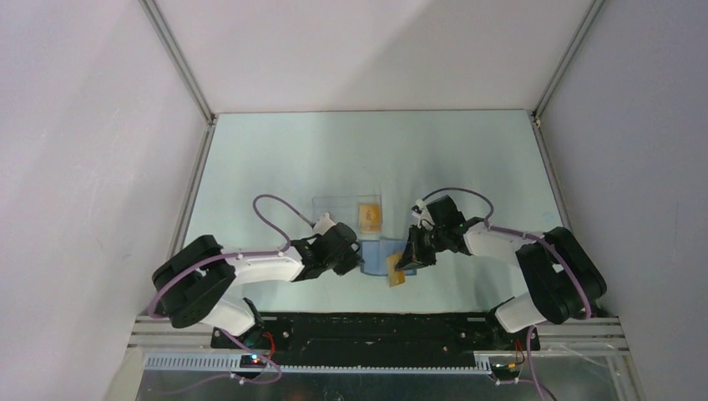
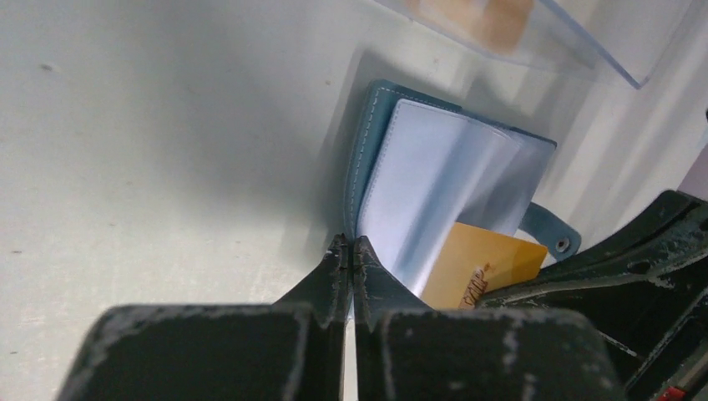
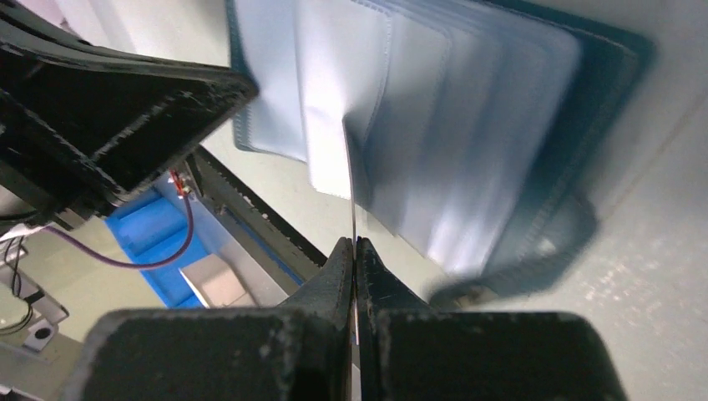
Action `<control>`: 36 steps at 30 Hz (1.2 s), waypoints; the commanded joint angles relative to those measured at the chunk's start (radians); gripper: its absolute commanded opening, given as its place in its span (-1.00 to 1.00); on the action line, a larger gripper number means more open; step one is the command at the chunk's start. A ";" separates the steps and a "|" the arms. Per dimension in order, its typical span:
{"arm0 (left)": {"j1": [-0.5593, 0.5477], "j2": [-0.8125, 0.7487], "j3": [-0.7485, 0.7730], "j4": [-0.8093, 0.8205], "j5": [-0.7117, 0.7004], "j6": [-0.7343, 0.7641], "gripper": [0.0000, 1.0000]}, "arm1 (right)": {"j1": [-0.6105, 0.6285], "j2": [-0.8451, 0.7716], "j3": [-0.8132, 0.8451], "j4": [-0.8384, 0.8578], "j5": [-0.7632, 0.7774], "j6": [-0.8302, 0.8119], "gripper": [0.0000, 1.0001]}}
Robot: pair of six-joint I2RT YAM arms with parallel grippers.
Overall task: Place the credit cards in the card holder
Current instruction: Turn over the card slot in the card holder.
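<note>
Left gripper: pinched tight on the card holder edge
Right gripper: clamped on an orange credit card
Risk: card corner misses the pocket and buckles

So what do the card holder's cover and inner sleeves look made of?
The card holder's cover looks like blue leather or imitation leather: matte, with pale stitching along its edge. The inner sleeves look like soft glossy plastic: pale, shiny, fanned in curves.
</note>
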 commanded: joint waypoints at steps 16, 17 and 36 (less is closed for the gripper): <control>-0.036 0.051 0.043 0.037 0.063 0.012 -1.00 | 0.003 -0.014 0.072 0.228 -0.204 0.044 -1.00; -0.036 0.053 0.045 0.037 0.065 0.012 -1.00 | -0.001 -0.027 0.072 0.224 -0.204 0.042 -1.00; -0.036 0.055 0.061 0.037 0.073 0.046 -0.38 | -0.172 -0.231 0.044 -0.079 -0.018 -0.094 -1.00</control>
